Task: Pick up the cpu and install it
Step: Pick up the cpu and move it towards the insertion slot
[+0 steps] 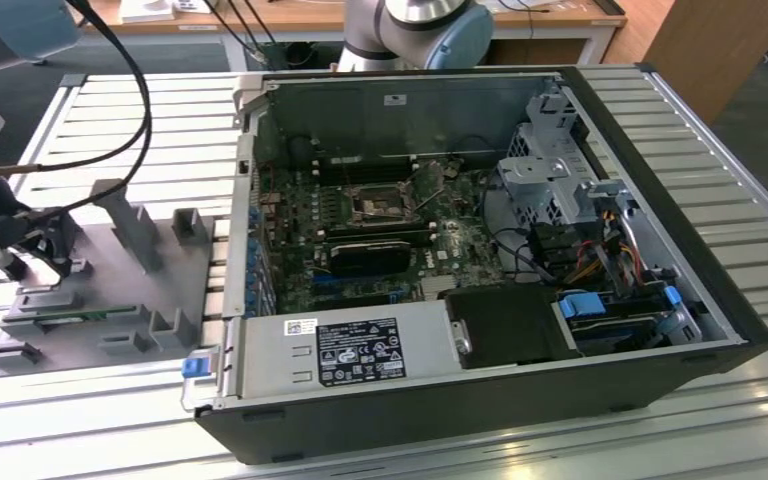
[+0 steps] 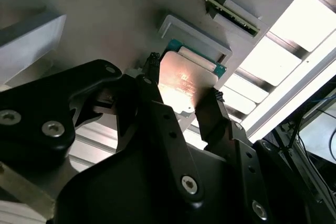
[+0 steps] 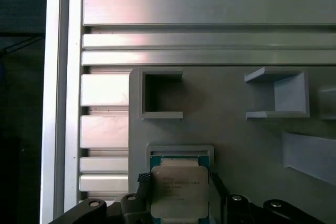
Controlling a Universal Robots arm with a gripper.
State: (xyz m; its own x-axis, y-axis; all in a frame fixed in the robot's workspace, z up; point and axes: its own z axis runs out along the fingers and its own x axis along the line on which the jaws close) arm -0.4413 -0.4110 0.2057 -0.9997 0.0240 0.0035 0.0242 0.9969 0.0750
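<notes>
A slatted metal counter point(image 1: 704, 130) carries an open computer case point(image 1: 491, 400). Beside the case, on the exterior view's left, lies a grey tray point(image 1: 157, 300). In both wrist views the cpu point(image 3: 178, 190) rests shiny side up in a holder point(image 3: 178, 150) on that tray. The gripper point(image 3: 178, 181) straddles two opposite edges, apparently lined up for lifting. It appears to have actually clamped the chip.

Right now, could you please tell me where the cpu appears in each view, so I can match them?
First wrist view: the cpu lies in its grey seat, right at the gripper.
Second wrist view: the cpu, glaring silver, sits at the gripper.
Exterior view: too small to make out; the gripper hangs at the exterior view's left edge.
Shared landmark: the grey holder plate.
</notes>
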